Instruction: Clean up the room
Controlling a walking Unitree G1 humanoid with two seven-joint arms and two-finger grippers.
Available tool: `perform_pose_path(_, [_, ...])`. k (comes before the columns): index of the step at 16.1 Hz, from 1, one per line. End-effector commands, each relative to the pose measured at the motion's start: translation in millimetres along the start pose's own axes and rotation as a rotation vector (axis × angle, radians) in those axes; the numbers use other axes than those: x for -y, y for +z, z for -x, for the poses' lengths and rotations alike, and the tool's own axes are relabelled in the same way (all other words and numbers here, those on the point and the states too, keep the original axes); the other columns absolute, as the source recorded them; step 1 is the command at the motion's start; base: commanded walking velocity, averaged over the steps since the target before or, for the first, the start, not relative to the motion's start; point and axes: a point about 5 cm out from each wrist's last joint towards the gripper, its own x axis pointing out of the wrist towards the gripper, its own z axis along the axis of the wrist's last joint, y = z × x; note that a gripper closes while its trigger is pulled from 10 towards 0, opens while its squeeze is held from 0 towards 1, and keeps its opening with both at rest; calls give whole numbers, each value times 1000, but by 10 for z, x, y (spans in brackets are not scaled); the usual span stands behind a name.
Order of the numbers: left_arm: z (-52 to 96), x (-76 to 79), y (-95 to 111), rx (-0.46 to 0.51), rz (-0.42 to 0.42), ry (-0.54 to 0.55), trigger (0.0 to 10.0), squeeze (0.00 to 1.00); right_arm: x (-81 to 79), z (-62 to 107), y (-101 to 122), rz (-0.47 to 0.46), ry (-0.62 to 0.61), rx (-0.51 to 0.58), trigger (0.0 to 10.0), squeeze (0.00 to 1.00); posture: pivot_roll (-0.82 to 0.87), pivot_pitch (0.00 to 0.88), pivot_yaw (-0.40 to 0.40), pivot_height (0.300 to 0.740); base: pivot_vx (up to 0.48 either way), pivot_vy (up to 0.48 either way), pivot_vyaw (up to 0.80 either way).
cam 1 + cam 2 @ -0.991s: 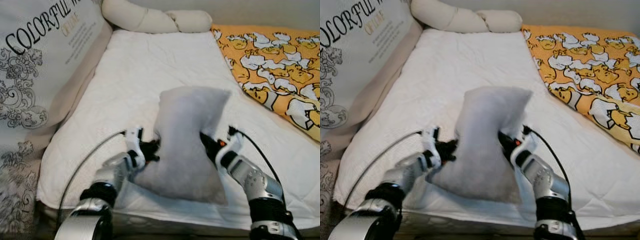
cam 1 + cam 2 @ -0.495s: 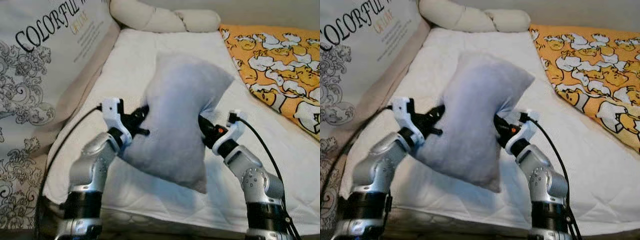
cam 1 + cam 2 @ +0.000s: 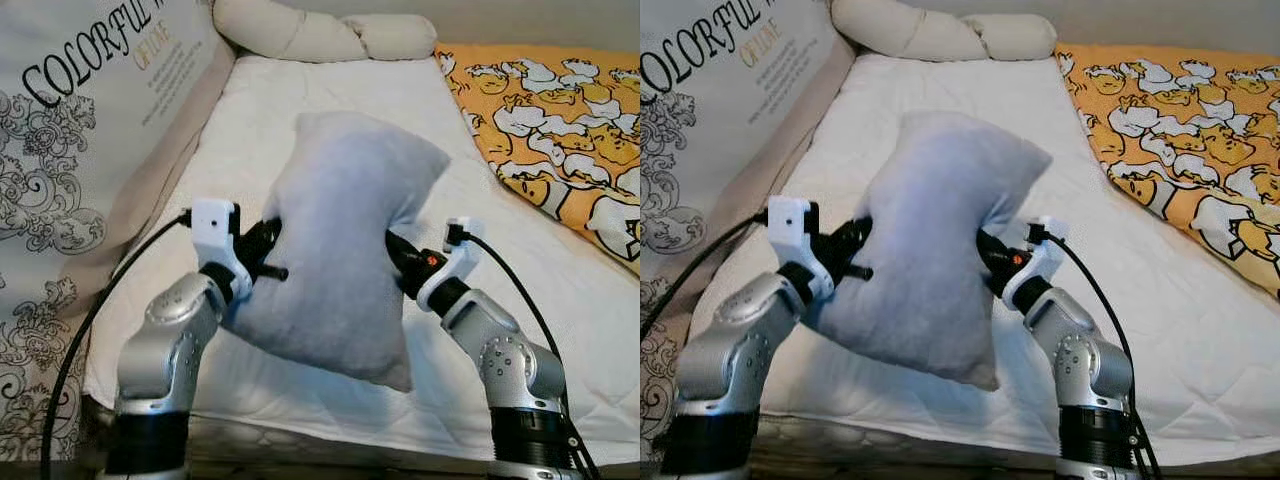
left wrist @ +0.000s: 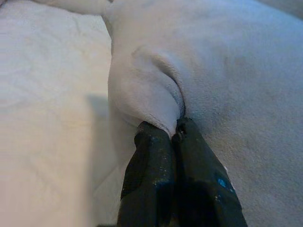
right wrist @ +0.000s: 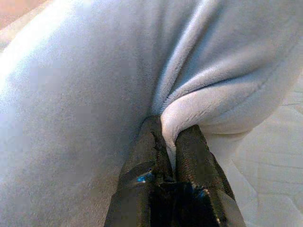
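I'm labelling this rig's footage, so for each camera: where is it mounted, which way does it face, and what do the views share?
Left eye view: on the head, looking forward and down at the white mattress; both silver arms lift the grey pillow.
Right eye view: the stereo twin, same scene; right gripper at the pillow's edge.
Left wrist view: along the left gripper, shut on a pinch of pillow fabric.
Right wrist view: along the right gripper's fingers, pinching another fold.
Shared: all four show the pillow.
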Motion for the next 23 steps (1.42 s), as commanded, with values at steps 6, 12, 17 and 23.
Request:
perform_pose_path(6, [-47,162,13,-53,-125,-94,0,0,-166,-187,59,36,35,25,0,0,-53,0,-22,740,0,0,0])
perform_pose_path(12, [22,161,33,-47,-273,15,10000,0,-111,-50,10,84,-57,24,10000,0,-72,0,-10,740,0,0,0])
perform_pose_path(17, [-48,137,25,-62,-291,15,10000,0,-27,106,-52,105,-110,6,10000,0,-91,0,19,740,0,260,0])
perform_pose_path(23, [-73,126,30,-74,-305,8,10000,0,-61,105,-86,101,-118,5,10000,0,-95,0,38,740,0,346,0])
